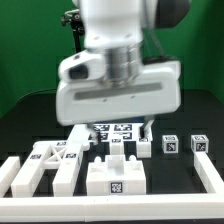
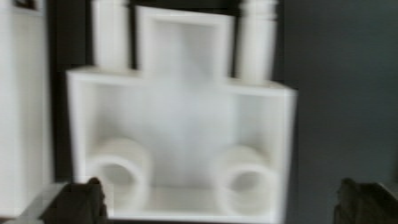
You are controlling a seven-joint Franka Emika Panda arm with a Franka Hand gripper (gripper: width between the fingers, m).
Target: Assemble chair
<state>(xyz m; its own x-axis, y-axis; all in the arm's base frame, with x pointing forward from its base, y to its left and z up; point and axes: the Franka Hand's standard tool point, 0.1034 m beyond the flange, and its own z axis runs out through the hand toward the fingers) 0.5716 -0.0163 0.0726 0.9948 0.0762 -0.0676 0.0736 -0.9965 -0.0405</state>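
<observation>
Past the near white tagged plastic block (image 1: pixel 115 178), my two-finger gripper (image 2: pixel 222 203) hangs pointing straight down over the white boxy chair frame with two round sockets (image 2: pixel 178 120). Its fingers are spread wide either side, holding nothing. I judge a grasp is next: centre over the frame, lower vertically, close on its flat side walls. A small white tagged cube (image 1: pixel 170 145) sits far right.
</observation>
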